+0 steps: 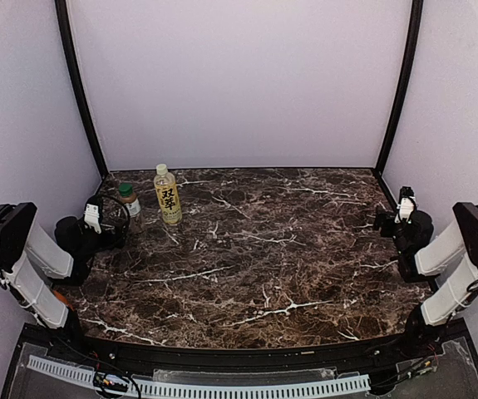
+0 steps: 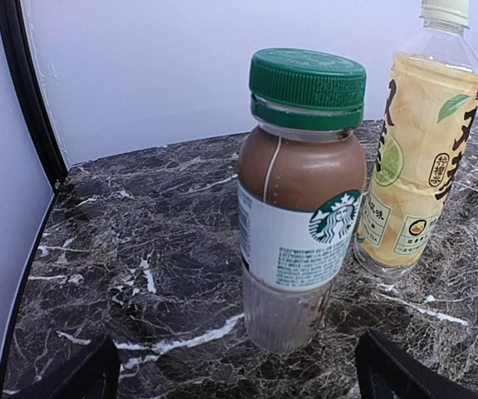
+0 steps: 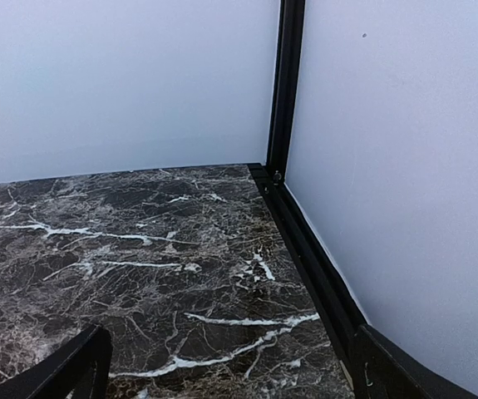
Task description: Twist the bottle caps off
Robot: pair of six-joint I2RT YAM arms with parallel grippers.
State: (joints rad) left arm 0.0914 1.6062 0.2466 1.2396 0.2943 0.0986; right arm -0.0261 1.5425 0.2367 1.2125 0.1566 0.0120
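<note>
Left tool (image 2: 243, 371) and right tool (image 3: 234, 366) spread, empty; green-capped bottle (image 2: 301, 208) (white label) beside yellow-labelled bottle (image 2: 417, 158)

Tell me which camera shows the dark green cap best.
The left wrist view: the green cap appears large and close, ridges clear, seated on the brown bottle. The top external view shows it only as a small green spot. The right wrist view shows only table and walls.

— What colour was the short bottle (image 2: 298, 208)?
— Brown inside, with a white label bearing a green round logo, and a dark green cap (image 2: 307, 79).
— And the tall bottle (image 2: 421, 158)?
— Yellow label, dark characters, cream cap (image 2: 445, 10). The table (image 2: 139, 274) was dark brown marble, white-veined.
</note>
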